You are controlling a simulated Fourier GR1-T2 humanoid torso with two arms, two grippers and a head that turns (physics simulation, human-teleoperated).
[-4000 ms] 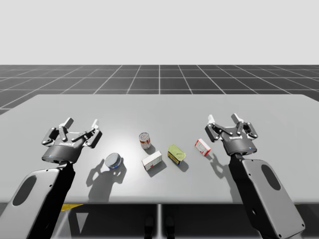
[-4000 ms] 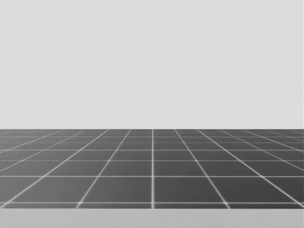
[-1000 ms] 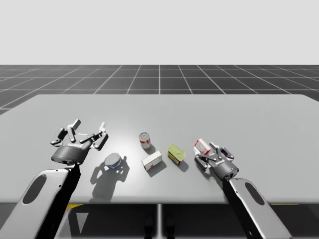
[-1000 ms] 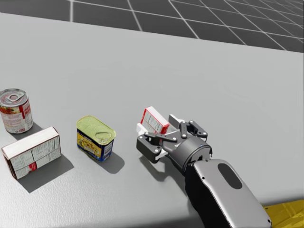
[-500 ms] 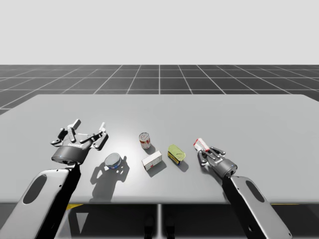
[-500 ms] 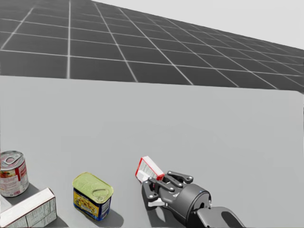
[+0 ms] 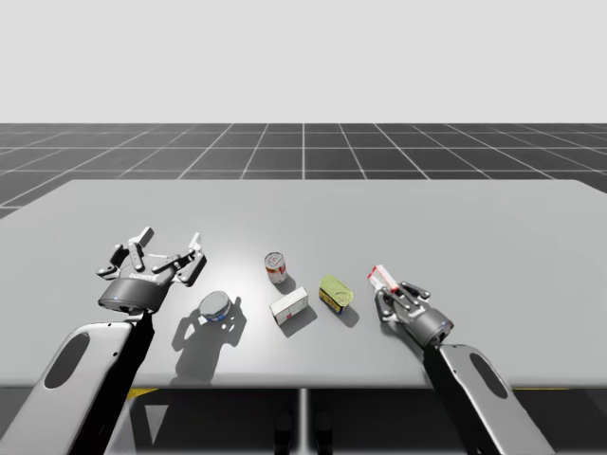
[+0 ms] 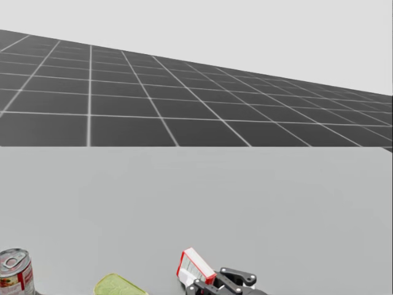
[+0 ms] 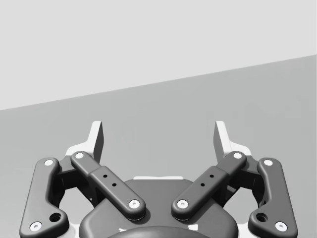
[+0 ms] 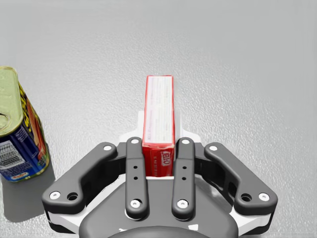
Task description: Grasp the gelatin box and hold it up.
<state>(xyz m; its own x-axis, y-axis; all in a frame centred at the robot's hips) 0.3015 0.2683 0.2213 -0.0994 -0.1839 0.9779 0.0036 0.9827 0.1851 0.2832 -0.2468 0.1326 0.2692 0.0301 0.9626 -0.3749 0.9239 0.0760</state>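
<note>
Nearest me, my right tool (image 10: 159, 148) was closed on the red gelatin box (image 10: 159, 109). One finger pressed against each broad face of the slim box, which stood on edge between them and stuck out ahead of the fingertips. In the high view the box leaned, low over the near right part of the bench (image 7: 493, 246); whether it touched the surface I could not tell.

About as near, toward the middle, lay a white oblong box (image 7: 288, 304). To its left, apart from it, was a short blue round can (image 7: 215, 305). A little farther back, between the white box and the gelatin box and touching neither, sat an oblong tin with a yellow-green top (image 7: 334, 290). It was just beside the right tool.

Behind the white box a red round can (image 7: 275, 266) stood upright. My left tool (image 7: 169, 248) hung over the left of the bench beyond the blue can, its fingers spread wide with nothing between them.

Past the far edge of the bench ran a dark gridded floor (image 7: 303, 147).
</note>
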